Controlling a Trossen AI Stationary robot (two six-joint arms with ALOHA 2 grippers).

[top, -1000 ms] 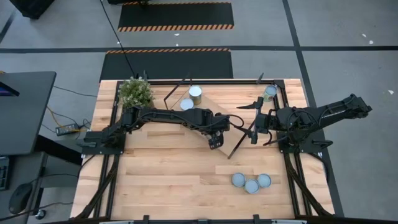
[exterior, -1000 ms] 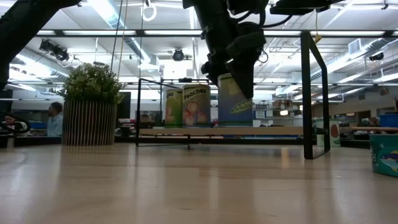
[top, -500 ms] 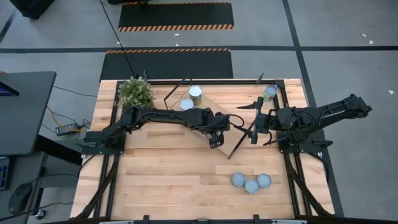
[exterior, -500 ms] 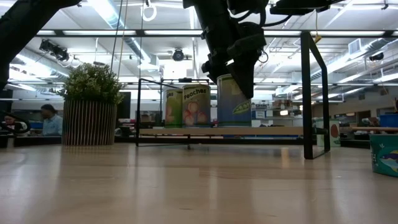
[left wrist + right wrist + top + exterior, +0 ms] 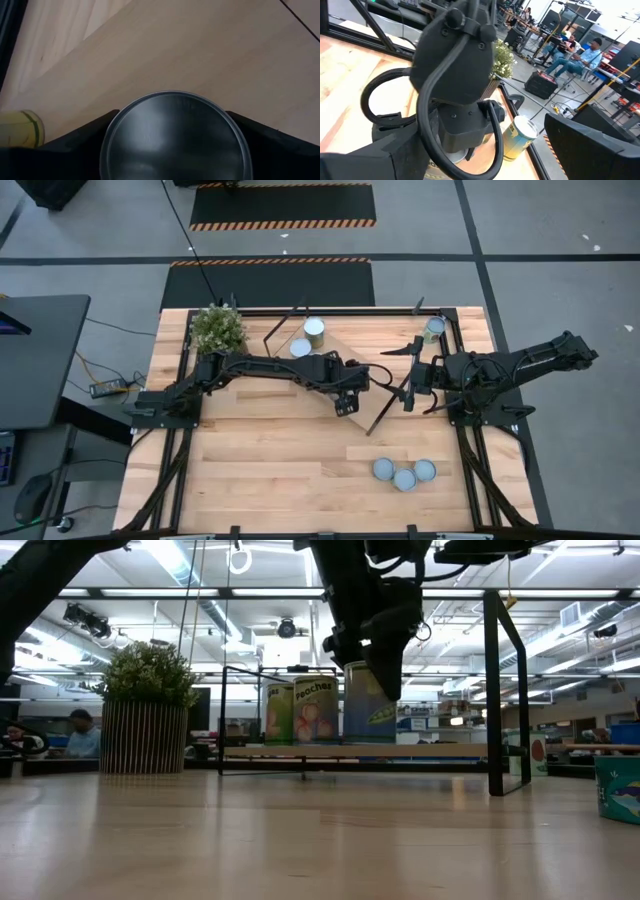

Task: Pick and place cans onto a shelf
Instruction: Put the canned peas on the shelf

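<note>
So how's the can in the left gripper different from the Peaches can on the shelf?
The can in the left gripper is clamped between dark fingers; the Peaches can stands free on the shelf. The held can's label is bluish with a green pod; the Peaches can's is pale with lettering. The held can looks larger, being nearer the low camera. Both stand upright.

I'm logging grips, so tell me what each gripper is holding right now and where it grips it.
The left gripper holds a can by its upper sides, above the shelf. The right gripper holds nothing.
</note>
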